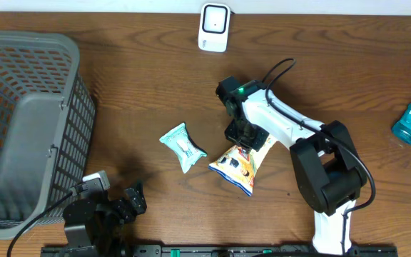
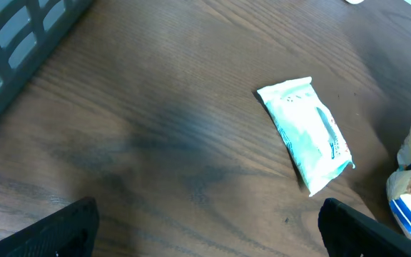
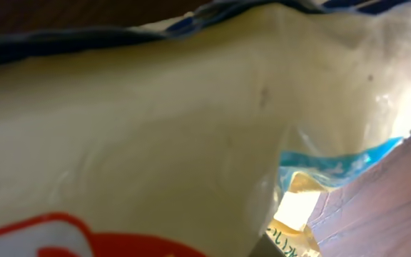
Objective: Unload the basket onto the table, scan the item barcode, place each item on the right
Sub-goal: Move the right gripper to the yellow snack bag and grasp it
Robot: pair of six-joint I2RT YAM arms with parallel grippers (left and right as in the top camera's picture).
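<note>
Right pincer (image 1: 242, 145) is closed on the snack bag (image 1: 240, 166), not yet carried to the scanner (image 1: 214, 27); left pincer (image 1: 134, 201) gapes wide, empty.

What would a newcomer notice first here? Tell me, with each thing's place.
The right gripper pinching the top of a cream snack bag at the centre draws the eye first. Just left of it lies a teal packet, and a big grey basket stands at the far left.
</note>
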